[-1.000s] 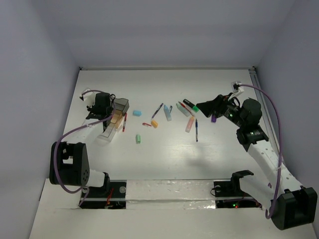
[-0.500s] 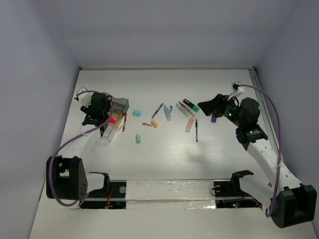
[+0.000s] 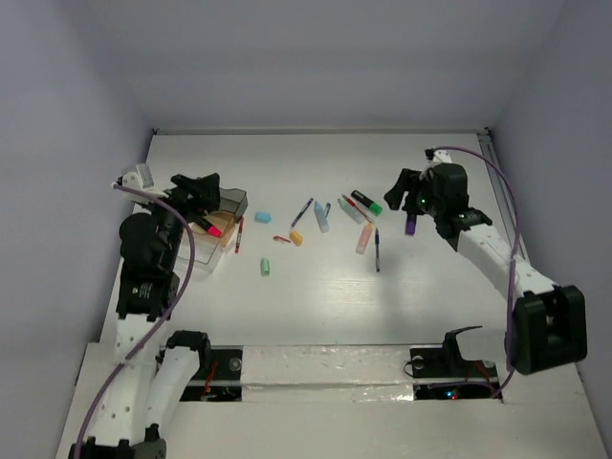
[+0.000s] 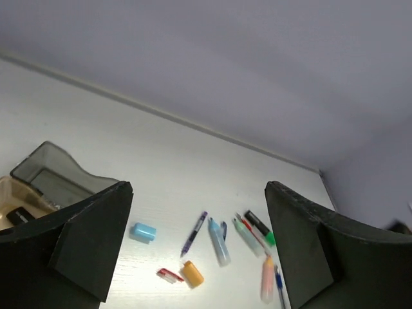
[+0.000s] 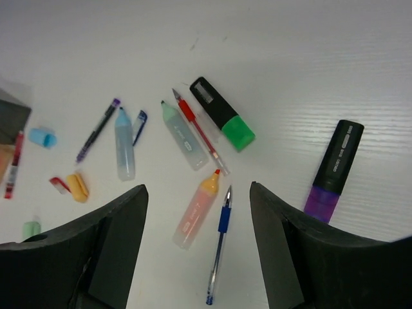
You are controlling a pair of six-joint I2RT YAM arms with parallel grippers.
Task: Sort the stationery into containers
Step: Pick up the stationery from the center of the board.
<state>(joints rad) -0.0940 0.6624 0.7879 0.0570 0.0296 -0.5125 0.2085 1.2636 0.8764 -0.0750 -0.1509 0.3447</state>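
The containers [image 3: 232, 202] stand at the left, a grey compartment [image 4: 50, 168] joined to a tan part [image 3: 222, 237], with a pink highlighter [image 3: 212, 228] lying in them. My left gripper [image 3: 199, 185] hovers just above and left of them, open and empty [image 4: 196, 193]. Loose stationery lies mid-table: blue eraser [image 3: 263, 217], purple pen [image 3: 302, 211], pale-blue highlighter [image 5: 124, 145], mint highlighter [image 5: 183, 136], green highlighter [image 5: 225, 118], peach highlighter [image 5: 198, 209], blue pen [image 5: 220, 241], purple highlighter [image 5: 331, 170]. My right gripper [image 3: 397, 191] hangs open [image 5: 196, 193] near the green and purple highlighters, holding nothing.
An orange cap [image 3: 296, 237], a small red piece [image 3: 281, 239] and a mint eraser [image 3: 265, 268] lie left of centre. A red pen [image 3: 238, 234] rests beside the containers. The back wall and both side walls close in the table.
My left gripper opened and rose off the containers, leaving the pink highlighter in them. My right gripper came down and turned, jaws slightly narrower.
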